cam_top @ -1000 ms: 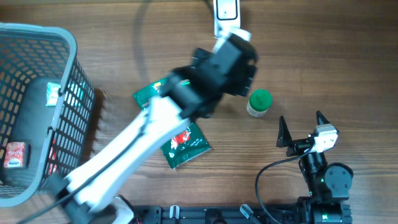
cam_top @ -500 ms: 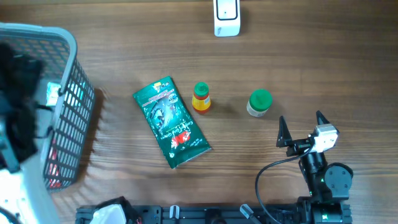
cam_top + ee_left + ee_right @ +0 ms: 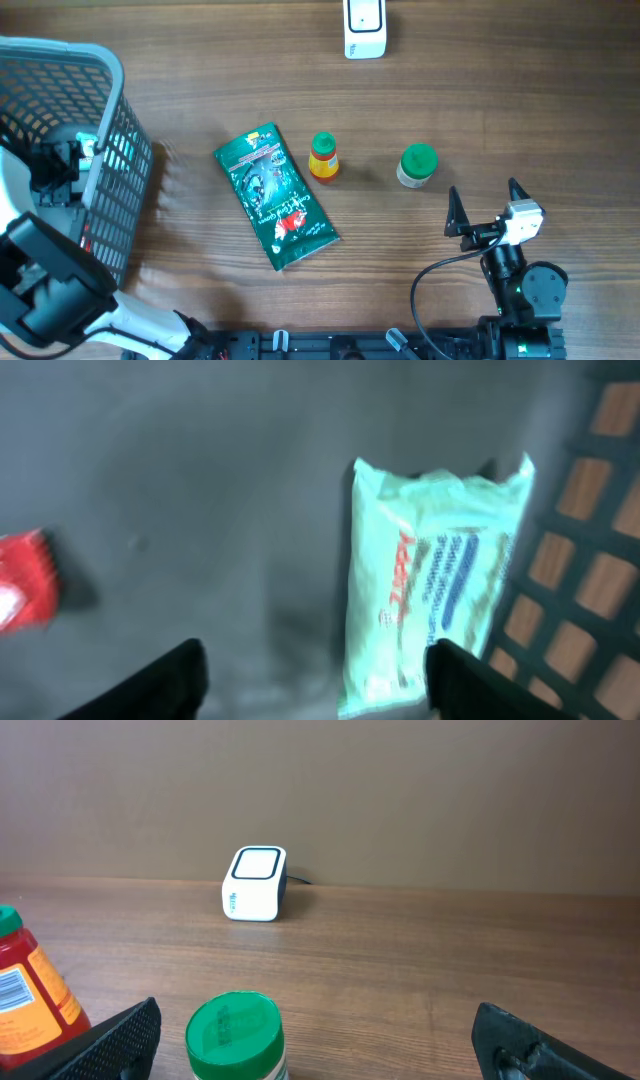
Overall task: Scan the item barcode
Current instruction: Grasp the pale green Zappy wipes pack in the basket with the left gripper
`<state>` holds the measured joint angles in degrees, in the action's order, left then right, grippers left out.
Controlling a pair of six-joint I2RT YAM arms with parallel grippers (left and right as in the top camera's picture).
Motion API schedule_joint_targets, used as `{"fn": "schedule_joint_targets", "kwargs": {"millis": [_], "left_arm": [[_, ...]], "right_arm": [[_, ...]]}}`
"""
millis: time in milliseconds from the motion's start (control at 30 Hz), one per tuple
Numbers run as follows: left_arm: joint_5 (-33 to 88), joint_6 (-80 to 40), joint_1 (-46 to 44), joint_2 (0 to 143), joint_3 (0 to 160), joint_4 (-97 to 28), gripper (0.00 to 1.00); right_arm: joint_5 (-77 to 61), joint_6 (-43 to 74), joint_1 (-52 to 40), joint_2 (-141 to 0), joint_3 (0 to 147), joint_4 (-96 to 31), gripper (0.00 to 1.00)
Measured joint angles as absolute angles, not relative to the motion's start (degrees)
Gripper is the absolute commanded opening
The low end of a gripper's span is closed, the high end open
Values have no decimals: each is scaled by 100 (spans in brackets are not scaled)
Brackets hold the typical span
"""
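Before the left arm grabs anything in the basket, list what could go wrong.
1. The pale green packet lies right beside the basket's mesh wall; the open left gripper may snag a finger on the mesh or pinch only an edge.
2. The packet looks soft and flat, so it could slip or fold, hiding any barcode.
3. The scanner sits far across the table; a loose grip might drop the packet on the way.

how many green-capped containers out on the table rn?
2. A bottle beside the pouch, mid-table, and a jar between that bottle and the right gripper. The basket hides part of its contents, so more may be in there.
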<state>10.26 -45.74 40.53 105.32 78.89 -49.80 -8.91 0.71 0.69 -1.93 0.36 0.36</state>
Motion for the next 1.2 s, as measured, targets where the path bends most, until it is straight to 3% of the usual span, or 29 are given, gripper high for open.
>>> {"fn": "schedule_joint_targets", "kwargs": {"millis": [333, 367, 500, 533, 767, 1000, 1200], "left_arm": [[801, -4580, 3245, 11050, 7732, -4176, 66], [751, -4580, 3223, 11089, 7730, -4195, 61], [744, -4615, 3190, 11144, 7732, -4093, 6], [731, -4635, 3181, 11144, 7734, -4112, 4], [598, -4663, 3385, 10829, 7612, -4593, 4], [436, -4663, 3767, 8237, 7511, -5017, 4], [1337, -4674, 3767, 6353, 7487, -4886, 4]], "right_arm": [[-891, 71, 69, -193, 36, 38, 100], [-891, 71, 69, -193, 36, 38, 100], [-891, 71, 69, -193, 36, 38, 100], [-891, 71, 69, -193, 36, 36, 100], [-891, 71, 69, -193, 36, 36, 100], [-891, 71, 69, -193, 36, 36, 100], [-891, 71, 69, -193, 36, 38, 100]]}}
